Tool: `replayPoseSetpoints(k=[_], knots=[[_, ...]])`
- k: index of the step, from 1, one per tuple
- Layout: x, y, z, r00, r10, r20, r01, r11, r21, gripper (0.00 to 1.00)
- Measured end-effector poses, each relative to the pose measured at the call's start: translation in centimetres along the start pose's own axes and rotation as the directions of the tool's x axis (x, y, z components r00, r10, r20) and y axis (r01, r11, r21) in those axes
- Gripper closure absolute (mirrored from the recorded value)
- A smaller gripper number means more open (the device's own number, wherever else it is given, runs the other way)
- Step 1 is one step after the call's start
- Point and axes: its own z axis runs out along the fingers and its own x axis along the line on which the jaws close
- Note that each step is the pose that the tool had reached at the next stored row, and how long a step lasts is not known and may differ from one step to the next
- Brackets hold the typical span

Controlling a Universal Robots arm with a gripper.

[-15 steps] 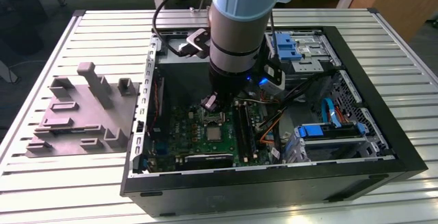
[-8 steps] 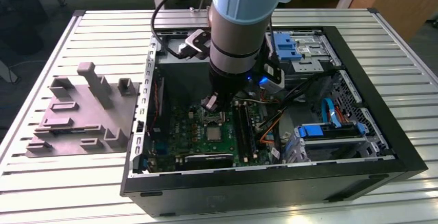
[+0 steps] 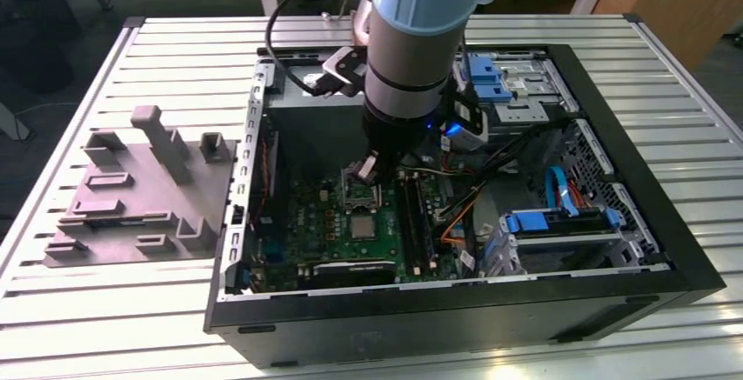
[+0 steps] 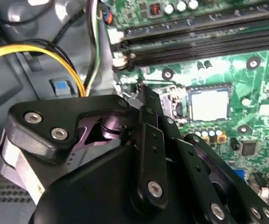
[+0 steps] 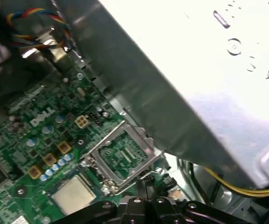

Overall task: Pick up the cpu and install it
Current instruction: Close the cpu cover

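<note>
Cpu on green motherboard

The arm hangs vertical, its pincer pointing down, fingers together.

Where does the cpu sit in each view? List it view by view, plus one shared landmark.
Exterior view: the cpu lies on the green motherboard.
Second wrist view: silvery square near the black memory slots.
First wrist view: silvery square on the board.
Shared landmark: the open socket frame adjoining it.
</note>
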Motion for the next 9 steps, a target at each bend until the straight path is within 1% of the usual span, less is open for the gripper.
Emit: replayPoseSetpoints(k=[1, 4, 5, 8, 9], knots=[[-0.16, -0.05, 0.04, 1.0, 0.0, 0.0008, 0.0, 1.0, -0.0008, 0.89], [-0.32, -0.2, 0.16, 0.9998, -0.002, 0.0191, 0.003, 0.9999, -0.0171, 0.89], [-0.31, -0.21, 0.24, 0.9997, -0.002, 0.0234, 0.003, 0.9998, -0.0208, 0.89], [-0.29, -0.25, 0.5, 0.9996, -0.003, 0.028, 0.003, 0.9997, -0.0249, 0.89], [-0.29, -0.26, 0.55, 0.9995, -0.003, 0.0307, 0.004, 0.9996, -0.0274, 0.89]])
